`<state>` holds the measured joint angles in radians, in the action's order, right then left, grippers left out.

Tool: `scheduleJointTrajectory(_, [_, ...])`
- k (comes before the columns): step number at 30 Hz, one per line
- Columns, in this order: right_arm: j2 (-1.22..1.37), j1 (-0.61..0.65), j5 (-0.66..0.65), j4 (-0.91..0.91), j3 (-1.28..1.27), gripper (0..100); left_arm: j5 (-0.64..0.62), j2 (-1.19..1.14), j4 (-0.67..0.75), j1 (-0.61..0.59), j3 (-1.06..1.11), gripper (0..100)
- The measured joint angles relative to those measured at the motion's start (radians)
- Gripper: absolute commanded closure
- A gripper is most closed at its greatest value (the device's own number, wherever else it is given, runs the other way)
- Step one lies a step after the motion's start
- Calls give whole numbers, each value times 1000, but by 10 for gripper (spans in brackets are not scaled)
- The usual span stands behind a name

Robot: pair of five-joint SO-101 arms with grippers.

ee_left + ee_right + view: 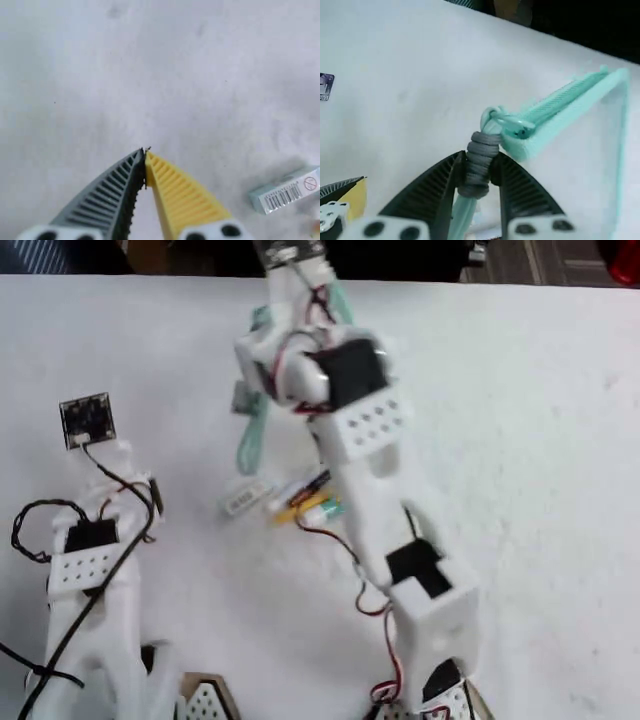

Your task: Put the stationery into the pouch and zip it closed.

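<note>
Robot arms: two, the left arm (85,570) and the right arm (375,465)
Pouch (570,96): one, mint green
Grey cord pull (479,165): one
Labelled eraser (285,192): one
Pens (305,502): small bundle, count unclear

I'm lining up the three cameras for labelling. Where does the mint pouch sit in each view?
High view: the pouch is a mint strip at upper centre, partly hidden by the right arm.
Left wrist view: not in this picture.
Right wrist view: just beyond the right pincer, which is shut on its grey pull cord.
Shared landmark: the white table.
</note>
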<state>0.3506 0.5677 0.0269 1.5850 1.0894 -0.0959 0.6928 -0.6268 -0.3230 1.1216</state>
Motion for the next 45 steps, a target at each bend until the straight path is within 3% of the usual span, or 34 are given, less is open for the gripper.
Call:
scheduleJointTrajectory(12, [-207, -127, -129, 112, 38, 982, 0, 0, 0, 66, 0, 976])
scheduleJointTrajectory(18, [-319, -178, -135, 114, 38, 982, 0, 0, 0, 87, 0, 842])
scheduleJointTrajectory(23, [-394, -176, -135, 115, 38, 982, 0, 31, -40, 129, 0, 831])
scheduleJointTrajectory(29, [-410, -180, -135, 115, 38, 982, 8, 262, -227, 186, 0, 827])
scheduleJointTrajectory(34, [-420, -173, -135, 115, -44, 982, 92, 555, -338, 279, 0, 826])
scheduleJointTrajectory(39, [-419, -175, -135, 115, -190, 982, 107, 779, -373, 385, 0, 826])
scheduleJointTrajectory(45, [-460, -158, -135, 115, -351, 982, 107, 822, -373, 473, 0, 801])
